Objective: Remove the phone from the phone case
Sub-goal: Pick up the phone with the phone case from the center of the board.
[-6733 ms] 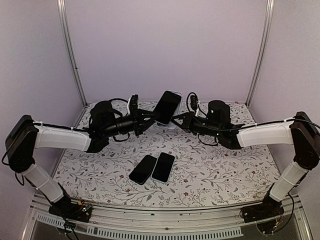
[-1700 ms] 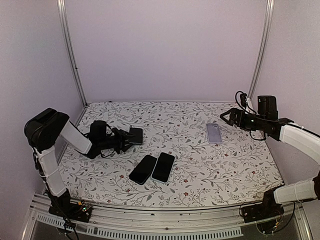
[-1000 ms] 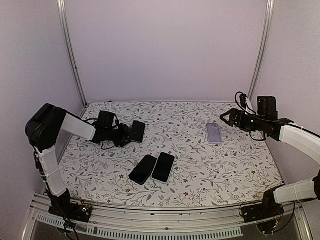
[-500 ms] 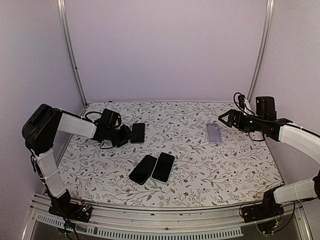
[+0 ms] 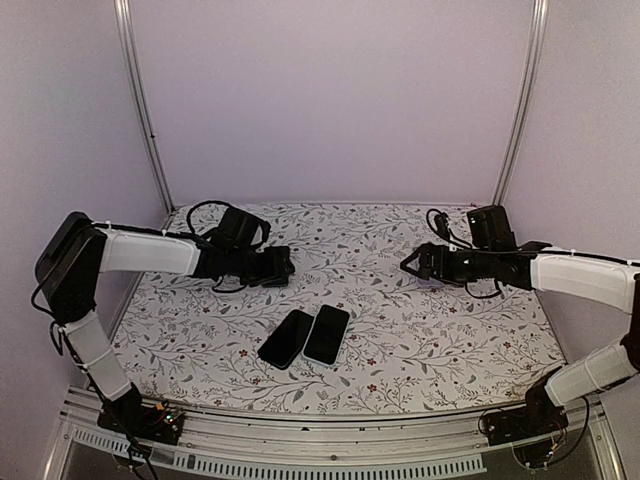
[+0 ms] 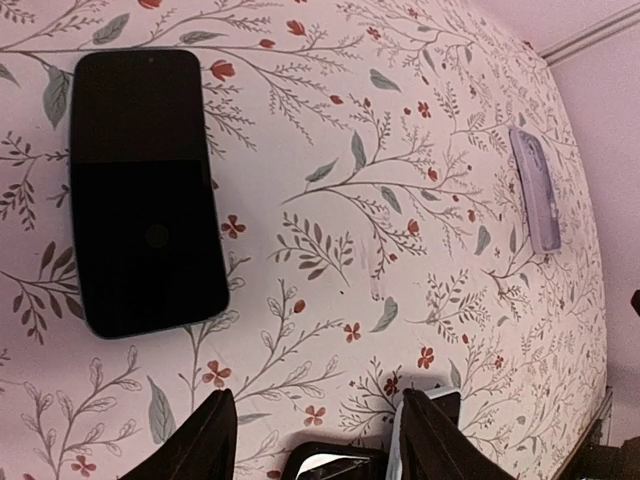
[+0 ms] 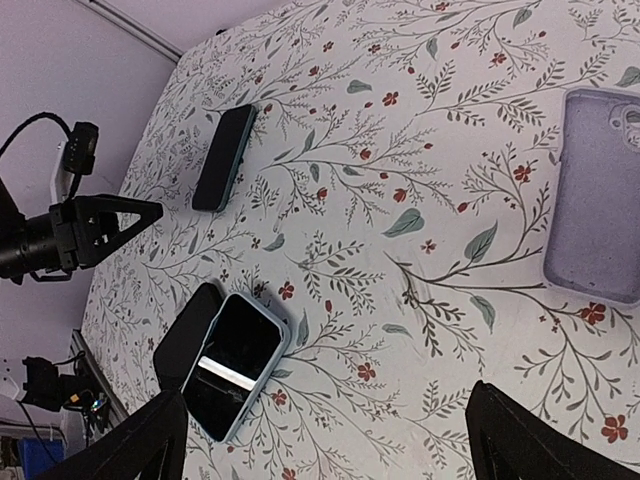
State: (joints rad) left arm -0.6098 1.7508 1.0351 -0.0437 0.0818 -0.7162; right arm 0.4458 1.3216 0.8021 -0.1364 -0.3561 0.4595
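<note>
Floral tabletop point(image 5: 400, 330): left arm point(image 5: 150, 252) and right arm point(image 5: 580, 272) stretch low inward; left tool point(image 5: 284, 268), right tool point(image 5: 408, 265) gape empty.

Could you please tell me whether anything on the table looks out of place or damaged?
Nothing stands out. The bare phone lies flat on the left, the empty case flat on the right, and two other phones rest side by side near the front. No damage shows.
</note>
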